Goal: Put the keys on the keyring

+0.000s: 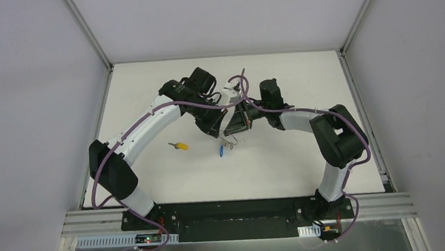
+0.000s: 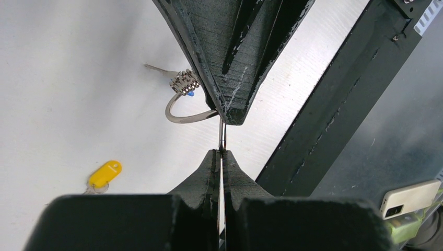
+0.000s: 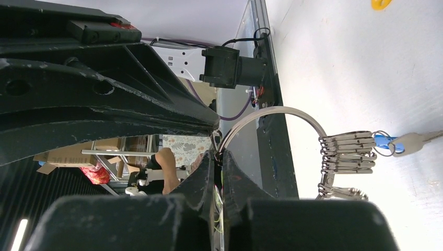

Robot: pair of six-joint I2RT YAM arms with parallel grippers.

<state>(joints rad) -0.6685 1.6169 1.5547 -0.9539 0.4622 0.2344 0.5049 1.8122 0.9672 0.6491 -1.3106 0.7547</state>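
Top external view: the yellow key (image 1: 179,145) is laid flat on the table (image 1: 133,90), its long axis running left to right with the head toward the right. The keyring (image 3: 282,108) is pinched by the right gripper (image 3: 216,155) over mid-table, with its silver clips (image 3: 347,151) bunched together (a blue key (image 3: 384,141) among them). The left gripper (image 2: 220,153) is pressed together on a thin metal part of the keyring.

White table (image 1: 153,185) carrying one loose key

A yellow-headed key (image 1: 179,145) is lying flat on the bare surface left of centre, well apart from everything else. To its right a blue-headed key (image 1: 221,151) is hanging off the keyring (image 1: 228,140) and reaching down to the tabletop; whether it is resting there is unclear.
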